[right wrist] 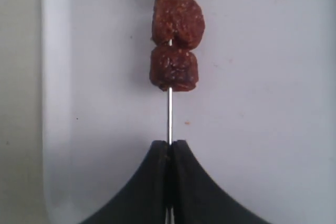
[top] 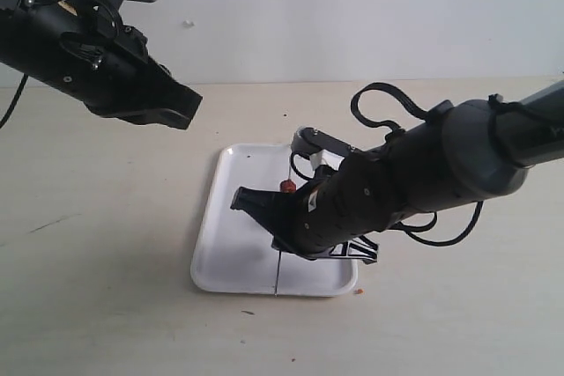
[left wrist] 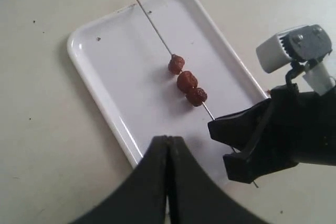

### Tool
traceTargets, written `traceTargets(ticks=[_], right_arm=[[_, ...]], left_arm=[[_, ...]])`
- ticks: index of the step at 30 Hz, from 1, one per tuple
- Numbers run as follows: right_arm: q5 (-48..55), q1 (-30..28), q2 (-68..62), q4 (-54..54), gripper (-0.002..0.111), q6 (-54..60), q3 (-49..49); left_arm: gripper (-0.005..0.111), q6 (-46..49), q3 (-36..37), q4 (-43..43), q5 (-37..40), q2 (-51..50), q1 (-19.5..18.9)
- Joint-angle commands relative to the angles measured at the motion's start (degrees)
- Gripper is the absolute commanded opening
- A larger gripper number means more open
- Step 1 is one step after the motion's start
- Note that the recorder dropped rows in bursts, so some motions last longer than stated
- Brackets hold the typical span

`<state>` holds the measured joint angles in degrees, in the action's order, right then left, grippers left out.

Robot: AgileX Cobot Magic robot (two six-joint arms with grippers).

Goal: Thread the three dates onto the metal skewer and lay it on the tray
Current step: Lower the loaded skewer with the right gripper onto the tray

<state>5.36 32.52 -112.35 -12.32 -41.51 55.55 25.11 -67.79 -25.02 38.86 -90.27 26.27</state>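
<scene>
- A pale beige bench fills the lower part of the exterior view, matte and lightly scuffed.
- A white wall rises behind it, meeting it along a straight line.
- A small pale mark sits on the wall, upper left.
- A faint dark streak crosses the bench at far left.
- A tiny dark speck lies toward the front, with a reddish crumb to its right.

The white rectangular plastic tray lies on the counter; the thin grey metal skewer spans it twelve to six o'clock, three wrinkled reddish-brown dates threaded mid-length.
</scene>
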Motion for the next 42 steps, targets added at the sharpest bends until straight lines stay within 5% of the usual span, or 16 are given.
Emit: traceTargets(ticks=[1, 16, 42], right_arm=[[-0.14, 0.13, -0.56, 0.61, 0.0, 0.12, 0.45], [-0.67, 0.13, -0.56, 0.88, 0.045, 0.56, 0.45], [8.63, 0.13, 0.37, 4.97, 0.052, 0.35, 3.97]], left_arm=[[0.0, 0.05, 0.18, 0.23, -0.58, 0.54, -0.14], [0.0, 0.05, 0.18, 0.23, -0.29, 0.54, -0.14], [0.0, 0.05, 0.18, 0.23, 1.1, 0.54, -0.14]])
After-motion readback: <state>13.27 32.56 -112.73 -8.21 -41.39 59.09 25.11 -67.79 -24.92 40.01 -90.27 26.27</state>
